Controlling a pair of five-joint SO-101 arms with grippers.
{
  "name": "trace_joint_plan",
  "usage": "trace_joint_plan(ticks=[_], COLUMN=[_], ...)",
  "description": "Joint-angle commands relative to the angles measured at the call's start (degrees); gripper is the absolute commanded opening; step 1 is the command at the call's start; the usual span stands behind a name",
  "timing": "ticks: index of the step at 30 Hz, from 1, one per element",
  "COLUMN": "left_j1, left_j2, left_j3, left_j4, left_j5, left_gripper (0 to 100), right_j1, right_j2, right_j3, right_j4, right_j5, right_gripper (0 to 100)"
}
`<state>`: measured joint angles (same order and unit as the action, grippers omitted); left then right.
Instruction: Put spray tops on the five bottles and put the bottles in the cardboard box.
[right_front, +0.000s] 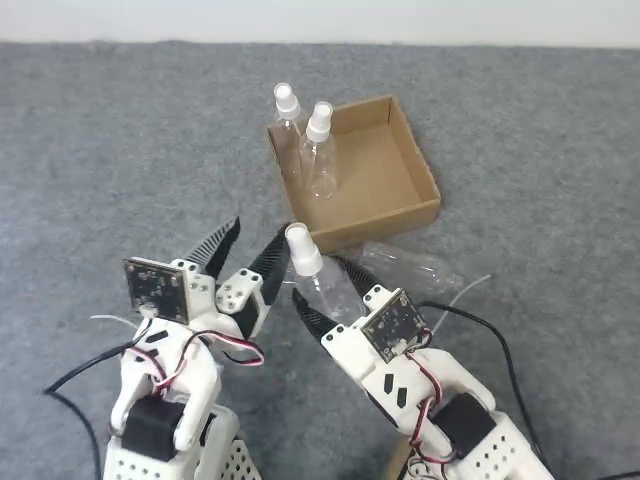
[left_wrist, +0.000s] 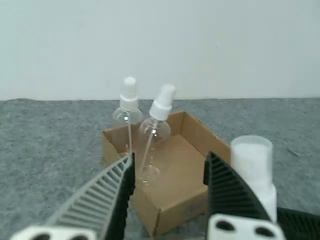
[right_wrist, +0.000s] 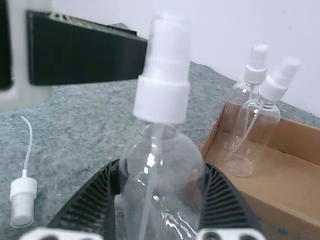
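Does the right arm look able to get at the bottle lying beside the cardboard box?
Probably not yet. The lying bottle is near the right end effector with nothing between, but that end effector is shut on an upright bottle, which it would need to set down first.

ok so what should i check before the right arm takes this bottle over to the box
1. Right gripper shut on the held bottle: ok.
2. Spray top on that bottle: on, tightness cannot tell.
3. Left gripper out of the way: not ok, its open fingers sit right beside the top.
4. Cardboard box has bare floor: ok.
5. Two capped bottles keep to the box's corner: ok.
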<state>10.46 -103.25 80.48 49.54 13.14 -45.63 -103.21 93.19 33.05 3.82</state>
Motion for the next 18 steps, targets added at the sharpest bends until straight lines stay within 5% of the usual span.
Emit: trace_joint_plan(ticks=[1,18], left_j1=[3.3,9.5], left_j2=[-0.9,-0.9], left_j3=[-0.6,-0.5], left_j4=[0.0,1.3], left_j5=[-0.4,-4.6], left_gripper=[21,21], right_j1=[-0.4,0.0], right_j2=[-0.7,-0.7], right_j3=[-2.5,-1.1], right_j4=[0.2,-0.2], right_j5=[-0.2,-0.1], right_gripper=[6.1,6.1])
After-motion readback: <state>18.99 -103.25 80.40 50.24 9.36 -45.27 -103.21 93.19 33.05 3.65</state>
